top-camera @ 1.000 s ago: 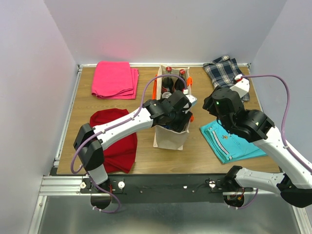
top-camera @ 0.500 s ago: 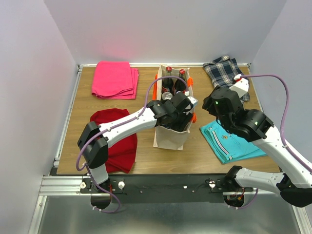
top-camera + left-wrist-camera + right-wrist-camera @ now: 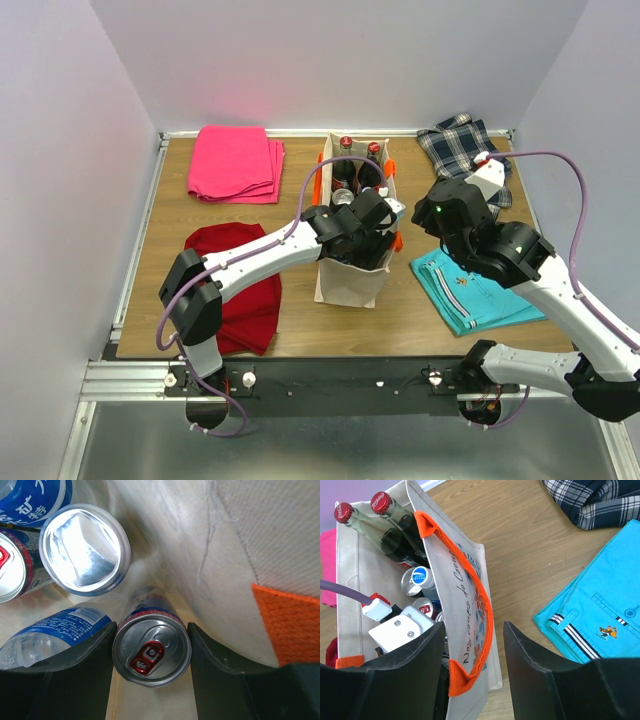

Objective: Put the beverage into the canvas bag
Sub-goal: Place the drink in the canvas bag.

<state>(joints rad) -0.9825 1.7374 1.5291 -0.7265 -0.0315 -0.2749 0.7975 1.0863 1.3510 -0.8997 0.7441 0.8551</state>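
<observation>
Beverage can point(image 3: 151, 652), silver top with a red tab: upright deep inside the canvas bag point(image 3: 225, 545), close to the bag's cream inner wall and near the sewn-on orange strap point(image 3: 290, 625). Pinched on both sides by the dark fingers point(image 3: 75, 680) of the left gripper point(image 3: 151, 630), pads touching the can's flanks. Cannot tell whether resting on the bag's floor or hanging just above it.

Sharing the bag's inside: a second can point(image 3: 84, 550), plain silver end up, just beyond the gripped one; a clear plastic bottle point(image 3: 50, 635) with a blue label, tilted, beside the gripped one on the side away from the bag's wall; two glass bottles with red caps point(image 3: 380, 502), upright at the bag's far end.

Right gripper point(image 3: 473, 630): hangs to the right of the bag, jaws spread wide and gripping nothing, with the bag's orange handle point(image 3: 482, 605) showing below the gap.

Bag itself standing upright, mouth open, on the wooden table point(image 3: 170, 215).

Around the bag, seen from the top view:
- left of the bag and farther back, a folded pink cloth point(image 3: 235, 162)
- left of the bag and nearer, a red cloth point(image 3: 245, 290), partly under the left arm
- right of the bag and nearer, a folded turquoise shirt point(image 3: 470, 290)
- right of the bag and farther back, a dark plaid cloth point(image 3: 460, 140)

None of the four touching the bag.
</observation>
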